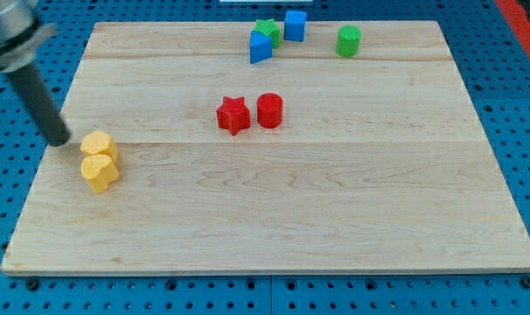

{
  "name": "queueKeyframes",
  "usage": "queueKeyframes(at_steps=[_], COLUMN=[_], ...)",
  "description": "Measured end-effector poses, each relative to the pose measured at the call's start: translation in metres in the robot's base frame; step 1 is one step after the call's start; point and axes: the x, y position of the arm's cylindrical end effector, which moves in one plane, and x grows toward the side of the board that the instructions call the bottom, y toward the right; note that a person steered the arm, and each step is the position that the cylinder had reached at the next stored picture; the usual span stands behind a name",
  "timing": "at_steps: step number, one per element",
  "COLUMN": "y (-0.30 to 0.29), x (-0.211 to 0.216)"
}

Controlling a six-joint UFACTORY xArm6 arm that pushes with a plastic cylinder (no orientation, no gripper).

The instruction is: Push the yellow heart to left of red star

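Two yellow blocks touch near the board's left edge; the yellow heart [100, 171] is the lower one. You see my tip [60, 142] just left of them, rod leaning up-left. The red star [233, 115] sits well apart.

The rod comes down from the view's top left, and the tip [60, 140] sits just left of two yellow blocks. The upper yellow block [99, 144] touches the yellow heart [100, 171] below it. Well apart, toward the middle of the bench [335, 210], the red star [233, 115] stands just beside a red cylinder [269, 110]. Near the top edge a green star [268, 31] huddles with two blue blocks [261, 47] [295, 25], and a green cylinder [348, 40] stands to their right.
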Motion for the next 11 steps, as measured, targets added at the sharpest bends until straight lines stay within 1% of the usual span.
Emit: queueKeyframes(at_steps=[1, 2, 4, 5, 6, 8, 9, 10, 11], y=[0.002, 0.045, 0.134, 0.147, 0.138, 0.134, 0.165, 0.165, 0.163], x=[0.055, 0.077, 0.039, 0.035, 0.039, 0.003, -0.016, -0.026, 0.015])
